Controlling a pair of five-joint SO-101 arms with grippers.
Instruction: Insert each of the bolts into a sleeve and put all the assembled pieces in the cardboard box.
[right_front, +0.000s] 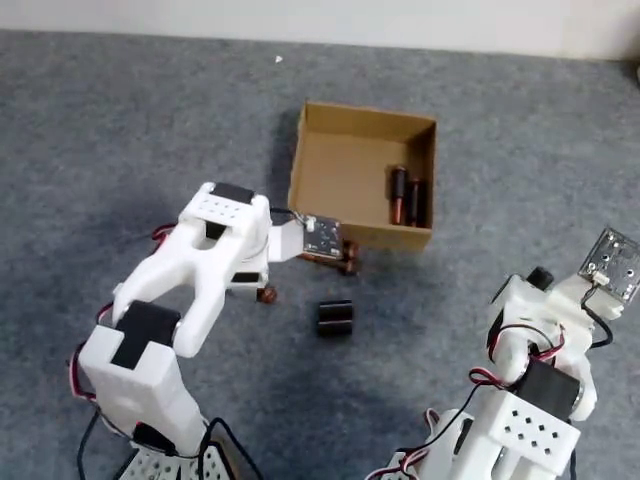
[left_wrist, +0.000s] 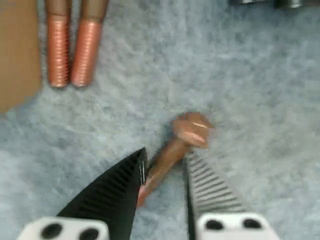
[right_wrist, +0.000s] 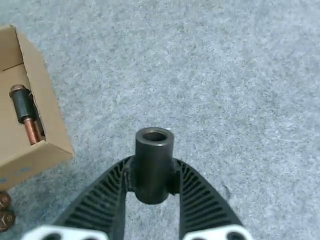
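The left gripper (left_wrist: 164, 153) is closing on the bolt (left_wrist: 189, 130) mid-table by the cardboard box (right_front: 340, 180), shank lengthwise between its jaws, head outward; the right gripper (right_wrist: 151, 168), well apart, pinches a sleeve (right_wrist: 151, 149) upright, bore open.

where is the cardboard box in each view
High view: cardboard box mid-table, beyond both arms.
Left wrist view: its brown wall beside two loose bolts.
Right wrist view: its corner, beyond the held sleeve.
Shared landmark: the two loose bolts beside the box's outer wall.
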